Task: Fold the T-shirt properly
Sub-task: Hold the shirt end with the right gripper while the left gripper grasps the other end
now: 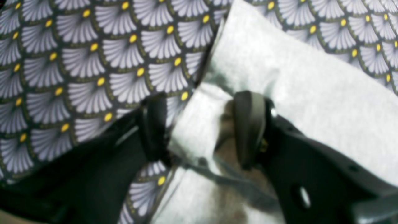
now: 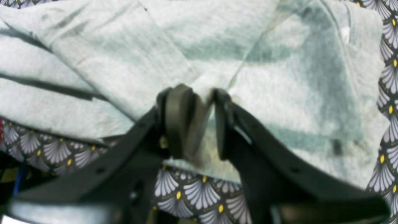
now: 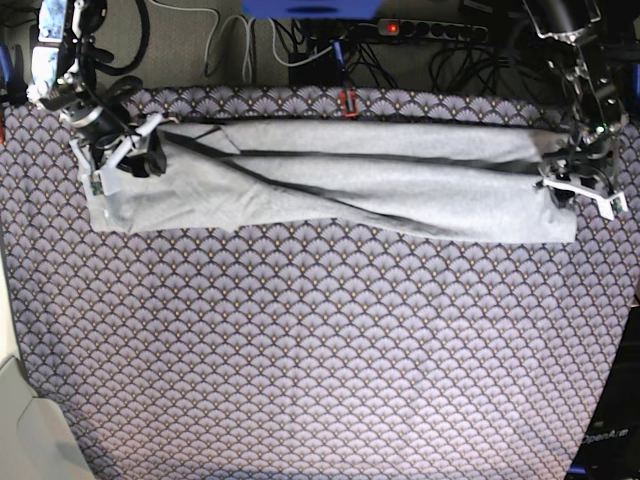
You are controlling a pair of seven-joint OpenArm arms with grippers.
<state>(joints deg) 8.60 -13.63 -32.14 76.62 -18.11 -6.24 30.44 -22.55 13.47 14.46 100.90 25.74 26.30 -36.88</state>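
The light grey T-shirt [image 3: 350, 190] lies stretched in a long band across the far part of the table, with dark creases running along it. My right gripper [image 3: 125, 155] is at its left end in the base view. In the right wrist view this gripper [image 2: 203, 121] is shut on a pinched fold of the T-shirt [image 2: 124, 62]. My left gripper [image 3: 565, 185] is at the shirt's right end. In the left wrist view its jaws [image 1: 200, 127] stand fairly wide around the T-shirt's [image 1: 311, 93] edge. Faint lettering shows at the lower right of the base view.
The purple-grey fan-patterned tablecloth [image 3: 320, 350] covers the table in front of the shirt. A power strip and cables [image 3: 430, 28] lie behind the far edge. A small red item [image 3: 347, 100] sits at the far edge. The table's left edge [image 3: 12, 330] borders beige floor.
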